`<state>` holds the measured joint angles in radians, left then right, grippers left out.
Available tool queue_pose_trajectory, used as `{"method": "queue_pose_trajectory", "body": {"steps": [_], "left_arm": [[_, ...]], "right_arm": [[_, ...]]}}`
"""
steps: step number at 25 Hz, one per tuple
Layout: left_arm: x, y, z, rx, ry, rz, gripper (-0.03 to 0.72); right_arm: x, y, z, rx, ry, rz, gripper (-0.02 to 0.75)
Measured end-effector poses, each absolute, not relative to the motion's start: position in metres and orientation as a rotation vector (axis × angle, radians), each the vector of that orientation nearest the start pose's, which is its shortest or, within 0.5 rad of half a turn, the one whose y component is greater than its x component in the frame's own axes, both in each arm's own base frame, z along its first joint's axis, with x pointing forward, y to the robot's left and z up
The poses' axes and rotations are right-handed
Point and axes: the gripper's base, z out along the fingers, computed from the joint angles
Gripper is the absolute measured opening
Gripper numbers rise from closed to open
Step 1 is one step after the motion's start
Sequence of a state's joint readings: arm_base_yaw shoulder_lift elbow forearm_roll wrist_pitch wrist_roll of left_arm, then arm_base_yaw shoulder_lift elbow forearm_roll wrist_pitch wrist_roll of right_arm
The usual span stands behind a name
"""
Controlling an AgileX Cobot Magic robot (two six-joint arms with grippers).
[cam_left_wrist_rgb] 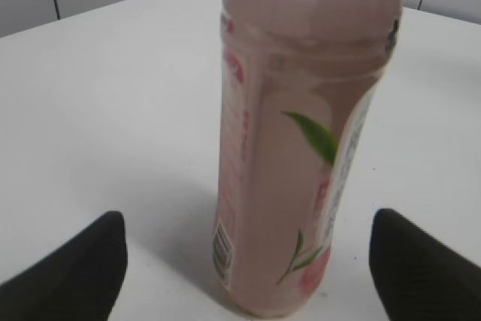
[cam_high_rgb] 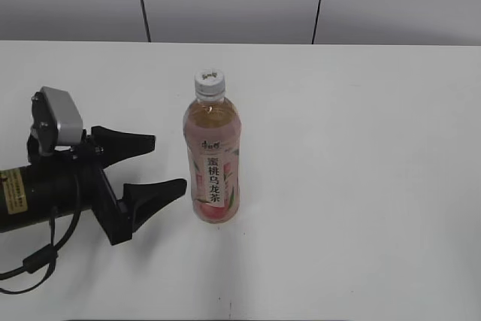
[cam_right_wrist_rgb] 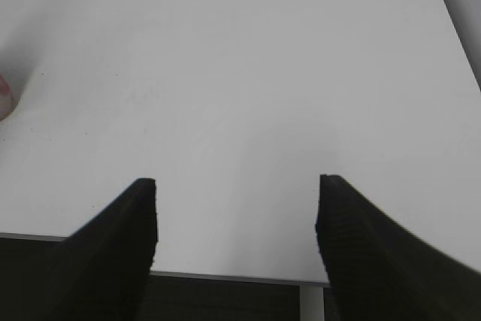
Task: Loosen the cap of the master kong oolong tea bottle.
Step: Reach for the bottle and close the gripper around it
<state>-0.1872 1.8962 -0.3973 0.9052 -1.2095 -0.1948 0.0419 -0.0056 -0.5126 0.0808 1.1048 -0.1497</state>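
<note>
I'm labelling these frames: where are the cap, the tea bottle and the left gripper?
cap (cam_high_rgb: 210, 79), exterior view, on its white top.
tea bottle (cam_high_rgb: 213, 174), exterior view, on the label.
left gripper (cam_high_rgb: 164, 163), exterior view, midway between its open fingers.

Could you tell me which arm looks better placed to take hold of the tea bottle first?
Left: its open gripper faces the upright bottle from close by. The right gripper, also open, sits back at the table edge.
</note>
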Motion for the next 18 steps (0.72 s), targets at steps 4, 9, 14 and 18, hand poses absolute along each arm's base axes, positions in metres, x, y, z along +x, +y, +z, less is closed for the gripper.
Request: {"method": "queue_pose_trajectory", "body": {"steps": [4,9,14,18], "left_arm": [[0.239,-0.116,0.116,0.890,1.644,-0.761,0.587],[0.246,-0.131,0.123,0.911,1.595,-0.791,0.587],[0.250,-0.152,0.131,0.925,1.542,-0.824,0.587],[0.253,-0.163,0.135,0.873,1.532,-0.821,0.586]], "right_arm": [[-0.010,0.006,0.277,-0.205,2.057,0.031,0.502],[-0.010,0.006,0.277,-0.205,2.057,0.031,0.502],[-0.010,0.006,0.277,-0.205,2.057,0.031,0.502],[-0.010,0.006,0.277,-0.205,2.057,0.031,0.502]]}}
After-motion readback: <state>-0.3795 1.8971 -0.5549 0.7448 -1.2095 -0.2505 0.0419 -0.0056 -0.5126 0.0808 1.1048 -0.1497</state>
